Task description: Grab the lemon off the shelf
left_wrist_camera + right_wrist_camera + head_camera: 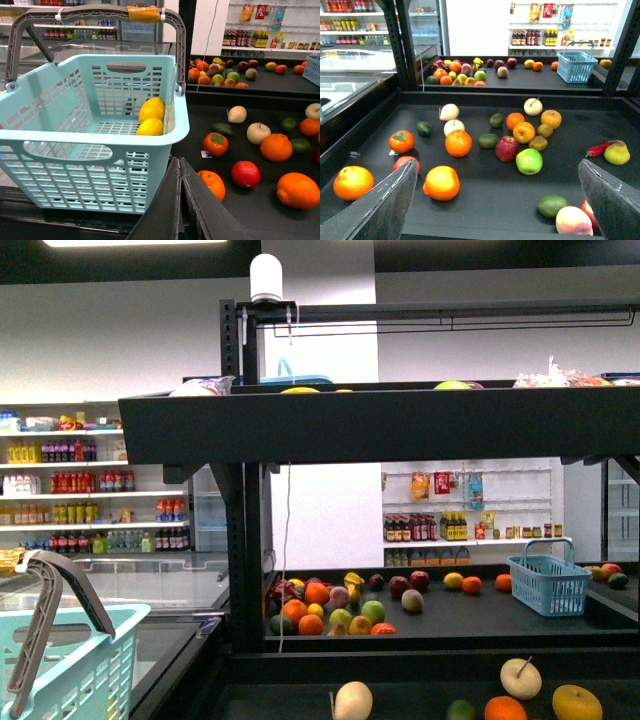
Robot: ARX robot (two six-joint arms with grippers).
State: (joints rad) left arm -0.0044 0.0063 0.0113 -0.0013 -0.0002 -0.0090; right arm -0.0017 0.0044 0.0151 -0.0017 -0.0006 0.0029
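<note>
Currently the right gripper [495, 200] hangs over the black shelf [495, 192] with its jaws spread wide and nothing between them. Ahead of the gap lie a green apple [529, 161], a red apple [506, 148] and an orange [458, 143]; just beside the one finger sits another orange [441, 182], and near the other a lime [552, 205] and a peach [573, 220]. No fruit on this tier reads clearly as a lemon.

The left gripper [180, 170] shows its jaws pressed together, holding nothing. Right in front of them stands a light blue basket [75, 165], and two lemons [151, 117] lie touching inside it, against the wall on the shelf side. To the other side of the jaws lie an orange [213, 183] and a red apple [245, 173].

The front view shows a far tier of fruit; possibly a lemon [454, 580] there, too small to confirm.
</note>
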